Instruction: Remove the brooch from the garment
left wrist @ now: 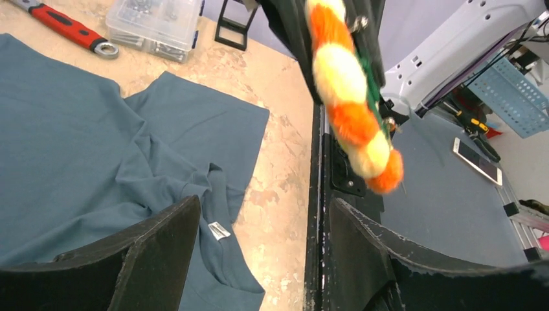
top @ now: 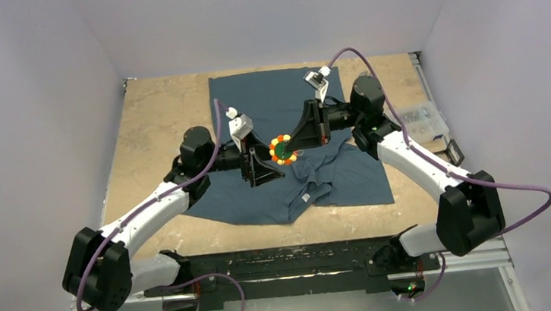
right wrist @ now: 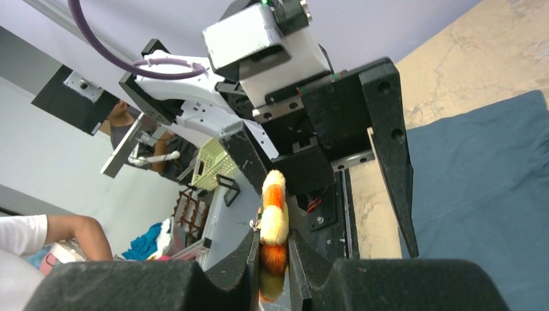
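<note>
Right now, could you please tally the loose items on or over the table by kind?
Dark slate-blue fabric T-shirt: 1
Fluffy orange-and-yellow flower brooch: 1
Clear plastic parts box: 1
Red-handled metal wrench: 1
Small black frame stand: 1
Total: 5

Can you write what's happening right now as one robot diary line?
right gripper: shut on brooch | left gripper: open, empty | brooch: off garment, held above it

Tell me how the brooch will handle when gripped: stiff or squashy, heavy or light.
Probably squashy: the brooch looks like fuzzy pom-pom lobes. Likely light: the right hand pinches it at one edge and it holds shape. Its metal back parts might snag the garment.
</note>
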Robot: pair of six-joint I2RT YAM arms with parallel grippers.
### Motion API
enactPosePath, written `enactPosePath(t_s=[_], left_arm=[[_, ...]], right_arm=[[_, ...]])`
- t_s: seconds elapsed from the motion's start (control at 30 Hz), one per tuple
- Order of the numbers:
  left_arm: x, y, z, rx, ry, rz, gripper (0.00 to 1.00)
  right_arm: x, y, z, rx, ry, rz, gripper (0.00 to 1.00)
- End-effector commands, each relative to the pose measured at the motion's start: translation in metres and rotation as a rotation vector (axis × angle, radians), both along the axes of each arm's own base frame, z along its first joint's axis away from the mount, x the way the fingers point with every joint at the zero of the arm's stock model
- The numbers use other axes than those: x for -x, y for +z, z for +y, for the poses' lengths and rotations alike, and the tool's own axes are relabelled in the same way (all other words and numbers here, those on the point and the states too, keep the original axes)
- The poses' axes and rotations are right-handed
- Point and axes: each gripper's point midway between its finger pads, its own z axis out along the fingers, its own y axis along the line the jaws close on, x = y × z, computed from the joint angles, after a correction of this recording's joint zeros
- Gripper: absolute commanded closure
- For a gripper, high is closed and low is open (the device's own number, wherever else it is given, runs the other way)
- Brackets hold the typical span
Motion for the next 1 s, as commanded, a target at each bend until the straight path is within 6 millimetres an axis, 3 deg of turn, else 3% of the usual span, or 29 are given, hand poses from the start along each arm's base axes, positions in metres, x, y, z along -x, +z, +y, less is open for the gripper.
enactPosePath(t_s=[0.0,0.27,0.7,0.87,0.97], left_arm=[[0.002,0.038,-0.007,0.093,-0.013,-0.052,0.27],[0.028,0.054,-0.016,0.124,-0.083,-0.054,0.2],[0.006,0.075,-0.023,0.162,0.0,0.019,0.24],[0.003,0.074,-0.026,0.166,0.005,0.059,0.27],[0.001,0.069,-0.026,0.155,0.009,0.079,0.34]], right_arm=[[0.005,-0.002,0.0,-0.005,0.024,-0.028,1.0],[0.003,-0.006,0.001,0.004,0.014,-0.025,1.0],[0.014,-0.018,-0.001,0.039,0.034,-0.057,1.0],[0.016,-0.02,-0.003,0.046,0.036,-0.07,1.0],[0.017,-0.019,-0.003,0.046,0.038,-0.073,1.0]])
